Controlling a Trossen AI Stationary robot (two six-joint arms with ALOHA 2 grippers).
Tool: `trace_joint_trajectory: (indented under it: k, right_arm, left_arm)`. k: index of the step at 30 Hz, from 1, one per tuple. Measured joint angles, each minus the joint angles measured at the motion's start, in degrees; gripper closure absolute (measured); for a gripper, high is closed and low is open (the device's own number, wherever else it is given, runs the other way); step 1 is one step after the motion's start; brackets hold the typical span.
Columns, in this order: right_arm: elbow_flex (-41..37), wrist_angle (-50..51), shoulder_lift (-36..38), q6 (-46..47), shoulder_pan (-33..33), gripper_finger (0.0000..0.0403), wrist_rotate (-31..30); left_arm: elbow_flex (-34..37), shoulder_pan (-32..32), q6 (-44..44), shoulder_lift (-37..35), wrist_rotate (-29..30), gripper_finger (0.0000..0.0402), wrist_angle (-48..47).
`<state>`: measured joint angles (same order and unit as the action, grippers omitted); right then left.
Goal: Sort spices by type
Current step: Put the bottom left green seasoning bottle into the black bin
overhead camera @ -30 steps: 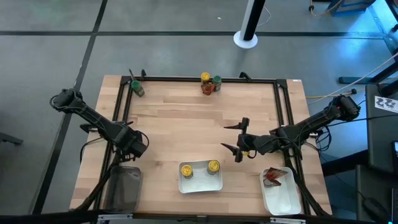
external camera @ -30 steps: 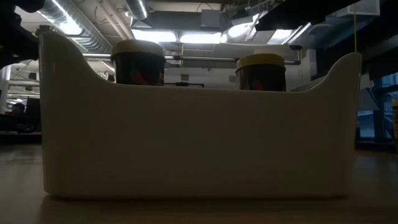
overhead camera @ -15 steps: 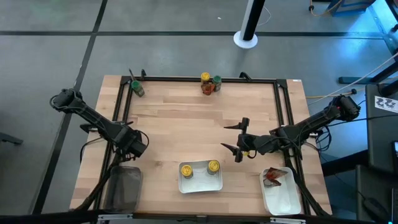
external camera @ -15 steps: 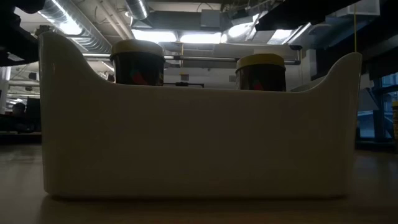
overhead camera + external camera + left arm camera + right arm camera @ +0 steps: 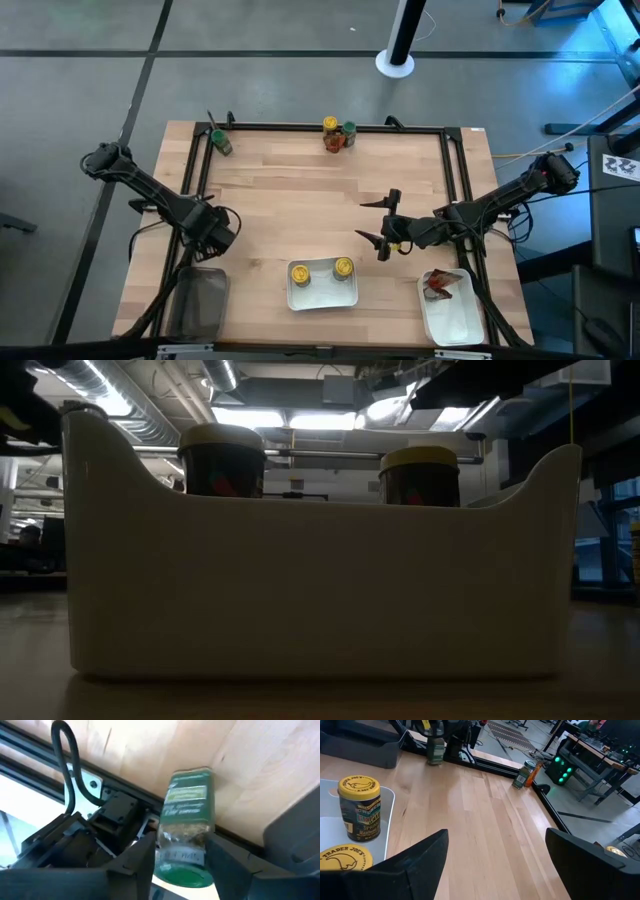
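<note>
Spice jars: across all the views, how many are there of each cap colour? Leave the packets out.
Yellow-capped jars: 3
Green-capped jars: 3, one of them in the left pincer
Total: 6

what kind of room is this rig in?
Probably a lab or workshop, not a kitchen: exposed ceiling ducts, benches with lit electronics behind the table, and a grey concrete floor.
</note>
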<state>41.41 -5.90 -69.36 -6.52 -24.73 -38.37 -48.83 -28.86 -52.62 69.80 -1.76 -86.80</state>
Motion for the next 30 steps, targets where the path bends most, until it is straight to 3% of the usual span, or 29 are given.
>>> trace_joint_trajectory:
  k: [7,21,25,30]
  right_arm:
    - [0.0,0.0,0.0,0.0,0.0,0.0072,0.0]
    - [0.0,0.0,0.0,0.0,0.0,0.0072,0.0]
    - [0.0,0.0,0.0,0.0,0.0,0.0072,0.0]
    - [0.0,0.0,0.0,0.0,0.0,0.0072,0.0]
  left_arm:
    - [0.0,0.0,1.5,0.0,0.0,0.0279,0.2]
    - [-0.1,0.0,1.4,0.0,0.3,0.028,0.5]
    - [-0.1,0.1,-0.3,0.0,1.9,0.0264,1.0]
    - [-0.1,0.2,-2.7,0.0,2.1,0.0216,2.4]
